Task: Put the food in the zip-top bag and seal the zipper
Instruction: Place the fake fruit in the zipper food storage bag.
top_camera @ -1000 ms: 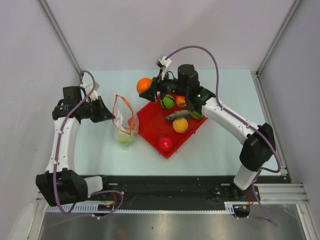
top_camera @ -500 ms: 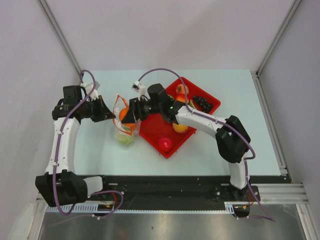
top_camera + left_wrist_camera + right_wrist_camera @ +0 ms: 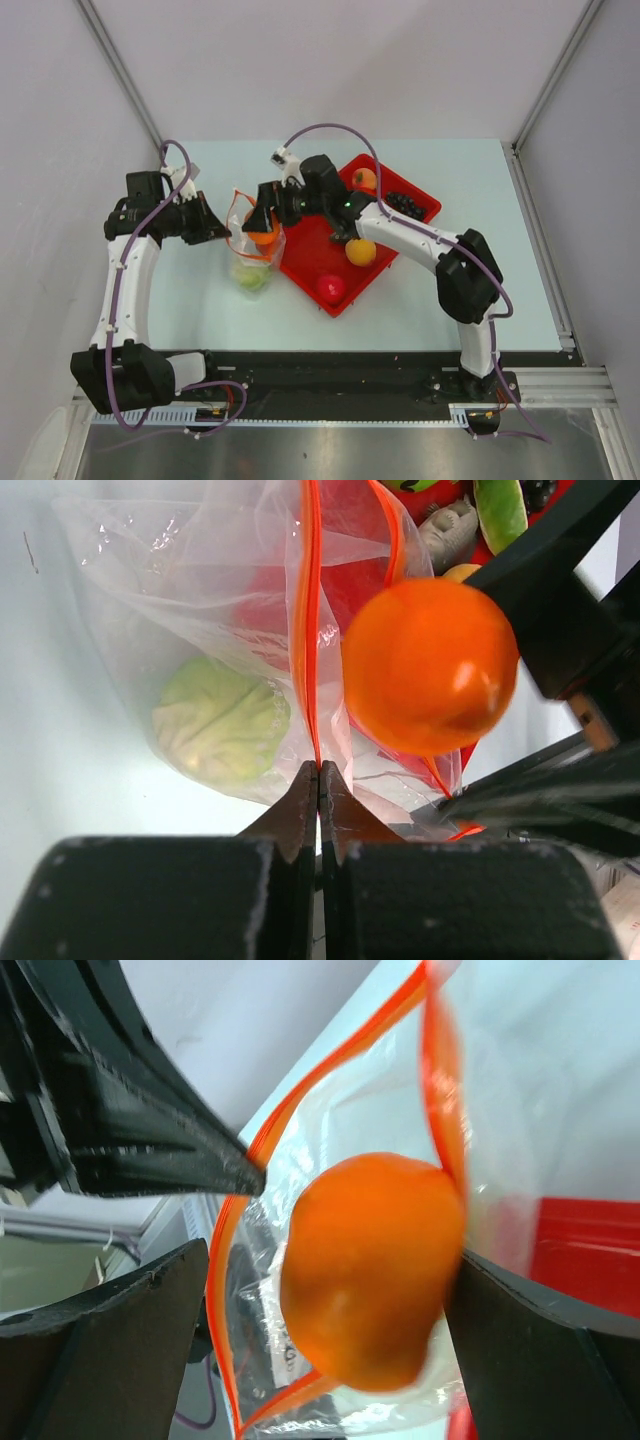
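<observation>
The zip-top bag [image 3: 250,258] stands left of the red tray, a green cabbage [image 3: 222,720] inside it. My left gripper [image 3: 226,233] is shut on the bag's near edge, pinching the orange-red zipper [image 3: 311,630] at the jaw tips [image 3: 318,768] and holding the mouth up. My right gripper [image 3: 262,221] hovers at the bag's mouth with its jaws open. An orange [image 3: 370,1270] sits loose between its fingers [image 3: 120,1340], level with the zipper strip [image 3: 440,1080]. In the left wrist view the orange [image 3: 430,665] is just right of the strip.
The red tray [image 3: 310,262] lies right of the bag. It holds a yellow-orange fruit [image 3: 361,251], a red tomato [image 3: 331,288], a peach [image 3: 365,179] and dark grapes [image 3: 405,203]. A grey fish [image 3: 447,530] and a green pod [image 3: 500,510] also lie there.
My right arm moved down and slightly left to the bag's mouth with the orange. Its jaws have spread and the orange now sits loose between them. The left arm stayed still.
</observation>
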Tool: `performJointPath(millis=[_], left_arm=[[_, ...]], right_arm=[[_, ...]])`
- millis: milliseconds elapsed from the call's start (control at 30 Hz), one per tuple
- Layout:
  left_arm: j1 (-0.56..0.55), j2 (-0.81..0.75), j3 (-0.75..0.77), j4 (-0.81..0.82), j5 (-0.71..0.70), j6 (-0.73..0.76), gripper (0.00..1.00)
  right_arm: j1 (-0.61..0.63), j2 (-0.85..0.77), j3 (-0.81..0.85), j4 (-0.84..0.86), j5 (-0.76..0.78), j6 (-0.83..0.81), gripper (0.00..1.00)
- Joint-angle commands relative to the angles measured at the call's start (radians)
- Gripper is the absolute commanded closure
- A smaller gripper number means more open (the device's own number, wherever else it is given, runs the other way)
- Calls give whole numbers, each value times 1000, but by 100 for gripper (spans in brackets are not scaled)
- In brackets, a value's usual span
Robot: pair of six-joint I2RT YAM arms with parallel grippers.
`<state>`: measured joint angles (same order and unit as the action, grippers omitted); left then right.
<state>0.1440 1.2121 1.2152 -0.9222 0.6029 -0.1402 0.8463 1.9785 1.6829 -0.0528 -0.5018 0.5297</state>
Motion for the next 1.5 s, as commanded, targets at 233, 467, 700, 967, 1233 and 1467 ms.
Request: performJointPath(millis=[233, 467, 700, 967, 1233, 1467], left_arm=[[-7, -6, 35, 31, 14, -39, 100], [-4, -19, 46, 20, 3, -29, 100], [-6, -26, 44, 16, -2, -22, 100], [-6, -31, 47, 2, -3, -12, 100], [-4, -37, 75, -32, -32, 13, 100], [-6, -10, 95, -66, -166, 14, 100]], right_arm=[[-108, -81, 83, 70, -102, -14, 4], [-121, -127, -18, -62, -49, -59, 24], [-110, -161, -107, -96, -60, -128, 34], [-99, -83, -72, -36, -93, -86, 58], [-108, -84, -46, -24, -144, -79, 100], [-124, -130, -54, -44, -181, -141, 93]])
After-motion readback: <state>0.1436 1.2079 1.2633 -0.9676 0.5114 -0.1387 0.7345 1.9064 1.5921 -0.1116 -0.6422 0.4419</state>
